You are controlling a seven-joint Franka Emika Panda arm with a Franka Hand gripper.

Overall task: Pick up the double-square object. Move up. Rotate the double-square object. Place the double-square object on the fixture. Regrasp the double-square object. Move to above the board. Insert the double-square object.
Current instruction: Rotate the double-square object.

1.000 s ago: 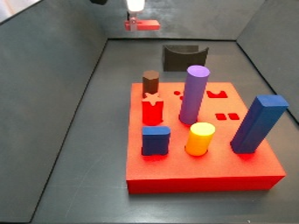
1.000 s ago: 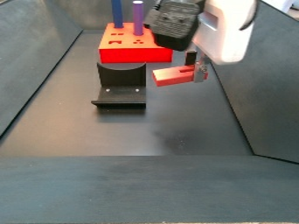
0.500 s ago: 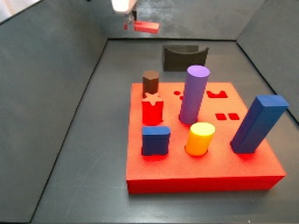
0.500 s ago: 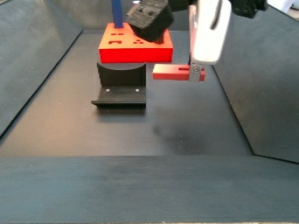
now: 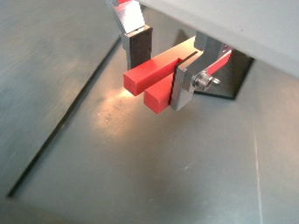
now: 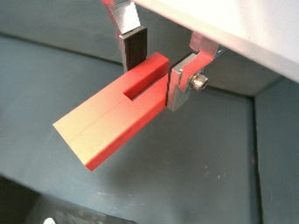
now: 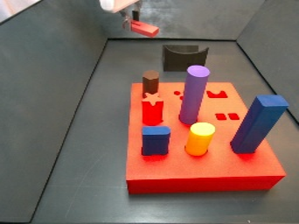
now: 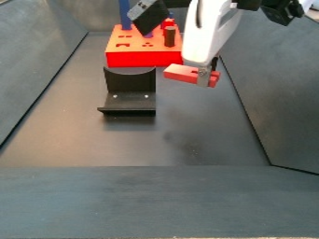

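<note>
Gripper [image 5: 163, 68]: hanging in the air above the floor [image 8: 149, 149], off to the side of the fixture [image 8: 129, 101]. Its silver fingers [image 6: 184, 80] are pinching the bar from two sides in both wrist views; one finger is partly lost behind the bar. In a side view only the lower tip of the gripper [image 7: 132, 16] is showing at the frame's upper edge; the arm above it is cut off.

Bar [image 5: 159, 75]: red, stepped square section, lying roughly level between the fingers. One end is sticking well out of the grip [image 6: 107, 129]; the other end is hidden behind the fingers. In a side view the bar [image 8: 192, 76] is sitting clear of the floor, beside and above the fixture. In a side view it is small and far off [image 7: 145, 28], shape hard to make out.

Fixture: dark L-shaped bracket, standing between the gripper and the board [image 8: 140, 54]. Seen from the far side it is a dark block [image 7: 181, 56] with a curved top, just beyond the board [image 7: 211, 166].

Board: red slab carrying purple [image 7: 193, 94], blue [image 7: 258, 123], yellow [image 7: 201, 138] and brown [image 7: 151, 82] pegs; part of it is being blocked by the arm in a side view.
</note>
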